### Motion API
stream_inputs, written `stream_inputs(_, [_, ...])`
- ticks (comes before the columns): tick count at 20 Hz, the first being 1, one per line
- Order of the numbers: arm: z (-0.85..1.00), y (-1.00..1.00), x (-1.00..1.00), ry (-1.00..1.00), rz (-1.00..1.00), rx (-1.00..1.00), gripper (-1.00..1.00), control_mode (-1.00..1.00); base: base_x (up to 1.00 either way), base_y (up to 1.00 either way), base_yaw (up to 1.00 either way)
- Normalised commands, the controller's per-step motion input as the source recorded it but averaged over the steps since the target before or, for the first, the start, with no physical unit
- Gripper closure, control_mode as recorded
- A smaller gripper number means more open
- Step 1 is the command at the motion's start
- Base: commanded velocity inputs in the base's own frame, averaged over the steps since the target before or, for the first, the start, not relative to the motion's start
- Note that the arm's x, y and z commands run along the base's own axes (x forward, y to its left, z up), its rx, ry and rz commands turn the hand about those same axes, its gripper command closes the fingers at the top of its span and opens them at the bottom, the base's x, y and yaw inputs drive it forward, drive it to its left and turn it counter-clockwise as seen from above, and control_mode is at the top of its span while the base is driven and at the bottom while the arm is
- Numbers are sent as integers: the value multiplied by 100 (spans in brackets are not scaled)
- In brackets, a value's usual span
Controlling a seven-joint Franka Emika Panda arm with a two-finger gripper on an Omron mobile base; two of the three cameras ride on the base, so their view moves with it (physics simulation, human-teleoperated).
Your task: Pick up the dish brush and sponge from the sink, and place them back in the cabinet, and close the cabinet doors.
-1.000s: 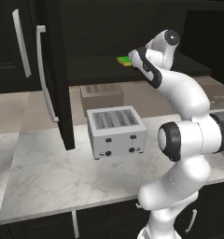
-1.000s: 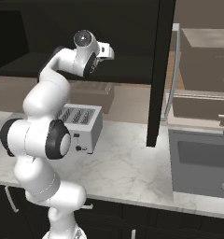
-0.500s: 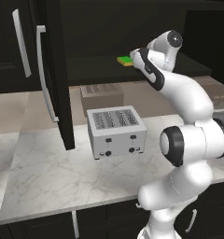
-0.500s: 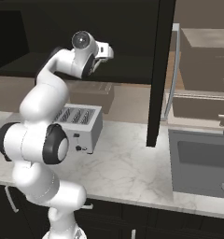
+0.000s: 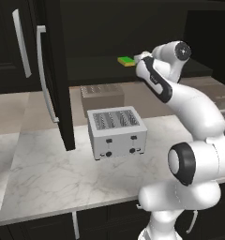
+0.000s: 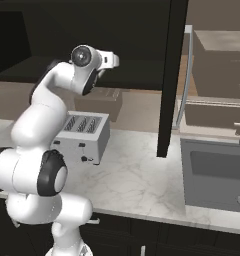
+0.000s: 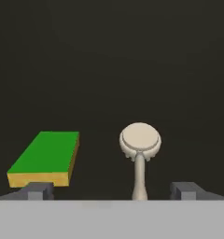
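Finishing the put-away step, by the look of it: both items sit on the dark shelf of the cabinet (image 5: 109,70), none in the sink (image 6: 217,172)

- gripper (image 7: 111,190) has its jaws spread wide with nothing between them; dish brush (image 7: 140,142) lies on the shelf just ahead of the fingertips (image 7: 39,190), round head away from the hand, handle pointing back toward it, apart from both pads
- sponge (image 7: 46,158) lies flat, green side up, just beside the brush on the hand view's left, not touching it; left base view shows the sponge (image 5: 126,61) set back from the front edge of the shelf, right by the wrist
- hand is up at shelf height, inside the cabinet opening
- cabinet doors stand open: 1 door (image 5: 58,79) edge-on left of the toaster (image 5: 116,132), the other door (image 6: 172,75) edge-on between toaster and sink

Judgement: 2 of 3 parts done, doors left. Next move calls for pulling the hand straight back out without clipping the brush handle, then getting round behind a door edge or onto its bar handle (image 5: 45,75) and swinging it shut. Watch arm clearance against the door edges, and the toaster under the elbow
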Motion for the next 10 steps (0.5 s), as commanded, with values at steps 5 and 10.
stream_inputs(5, [11,0,-55,-5,0,0,-100,-100,0,0,0])
stream_inputs(10, [24,0,-56,-1,0,0,-100,-100,0,0,0])
